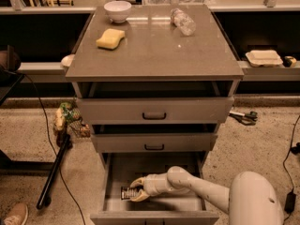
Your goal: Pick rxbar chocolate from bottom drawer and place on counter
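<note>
The bottom drawer (154, 216) is pulled open, plain grey inside. The rxbar chocolate (125, 192), a small black bar with pale lettering, is at the drawer's left front. My gripper (136, 191) reaches in from the right, and its two pale fingers (137, 182) close above and below the bar's right end. The bar is held up off the drawer's floor. The counter (154, 50) is the glossy grey-brown top of the cabinet, far above the gripper.
On the counter stand a white bowl (117, 9), a yellow sponge (110, 38) and a lying plastic bottle (183, 21). The two upper drawers (154, 110) are slightly open and overhang the bottom one. My white arm base (255, 200) fills the lower right. Cables and a bag lie on the floor at left.
</note>
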`<state>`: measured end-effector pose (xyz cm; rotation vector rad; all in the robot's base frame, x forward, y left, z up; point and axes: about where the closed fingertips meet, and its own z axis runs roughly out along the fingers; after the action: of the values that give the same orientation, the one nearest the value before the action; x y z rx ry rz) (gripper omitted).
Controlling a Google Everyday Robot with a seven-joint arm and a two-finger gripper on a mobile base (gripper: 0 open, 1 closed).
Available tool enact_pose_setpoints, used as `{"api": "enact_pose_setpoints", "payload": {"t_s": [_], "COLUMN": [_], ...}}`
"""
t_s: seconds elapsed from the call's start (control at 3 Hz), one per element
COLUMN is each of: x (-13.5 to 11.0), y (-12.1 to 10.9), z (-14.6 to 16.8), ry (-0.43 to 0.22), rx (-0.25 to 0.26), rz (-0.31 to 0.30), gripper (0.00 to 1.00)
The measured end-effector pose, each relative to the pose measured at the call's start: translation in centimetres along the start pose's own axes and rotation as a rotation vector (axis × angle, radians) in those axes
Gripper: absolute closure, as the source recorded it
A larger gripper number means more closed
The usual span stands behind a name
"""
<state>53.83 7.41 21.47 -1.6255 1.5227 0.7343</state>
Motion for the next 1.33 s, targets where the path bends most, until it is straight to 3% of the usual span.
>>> {"api": "enact_pose_setpoints", "payload": {"t_s": [0.33,1.0,1.33], "x": [-1.6,-9.6,-9.6], "y": [-0.5,-1.0,-1.0], "z": [-1.6,-9.9,-9.9], "ry": [-0.024,-0.058,-0.059], "rx": [-0.017,-0.027,-0.027], "rz": [-0.024,-0.164,-0.164], "gripper": [1.0,1.0,1.0]}}
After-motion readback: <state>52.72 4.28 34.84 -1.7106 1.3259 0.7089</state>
